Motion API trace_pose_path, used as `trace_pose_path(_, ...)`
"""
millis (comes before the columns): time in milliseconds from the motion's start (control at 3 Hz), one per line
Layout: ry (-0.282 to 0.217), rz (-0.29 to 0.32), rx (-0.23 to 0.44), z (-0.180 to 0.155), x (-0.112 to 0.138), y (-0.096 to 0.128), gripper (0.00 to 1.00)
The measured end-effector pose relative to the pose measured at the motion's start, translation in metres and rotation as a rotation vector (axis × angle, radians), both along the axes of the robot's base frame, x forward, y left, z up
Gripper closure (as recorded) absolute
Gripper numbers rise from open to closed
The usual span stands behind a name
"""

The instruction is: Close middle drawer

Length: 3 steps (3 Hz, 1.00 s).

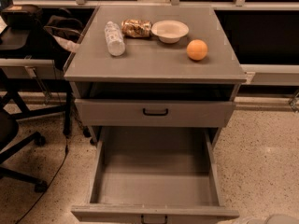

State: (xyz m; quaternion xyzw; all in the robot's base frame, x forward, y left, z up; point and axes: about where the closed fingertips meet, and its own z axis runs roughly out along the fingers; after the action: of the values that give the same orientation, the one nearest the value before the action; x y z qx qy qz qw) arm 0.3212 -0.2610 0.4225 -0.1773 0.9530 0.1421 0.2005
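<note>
The middle drawer [154, 181] of the grey cabinet is pulled far out toward me. It is a deep, empty tray, and its flat front [117, 213] with a small black handle [154, 219] lies at the bottom edge of the view. The top drawer [155, 112] above it stands slightly out. The lowest drawer is hidden. Only a pale part of my gripper [275, 220] shows in the bottom right corner, just right of the drawer's front corner and low in the view.
On the cabinet top [149, 62] lie a water bottle [114, 38], a snack bag [136, 28], a white bowl [170, 31] and an orange [197, 49]. An office chair [14, 139] and a desk [28, 66] stand to the left, with a cable [56, 171] on the floor.
</note>
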Motion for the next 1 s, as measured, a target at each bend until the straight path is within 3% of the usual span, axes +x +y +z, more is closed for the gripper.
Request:
trace_pose_path(333, 0.016, 0.003, 0.005, -0.01, 0.003, 0.004, 1.0)
trace_pose_path(1000, -0.045, 0.091, 0.04, -0.005, 0.04, 0.033, 1.0)
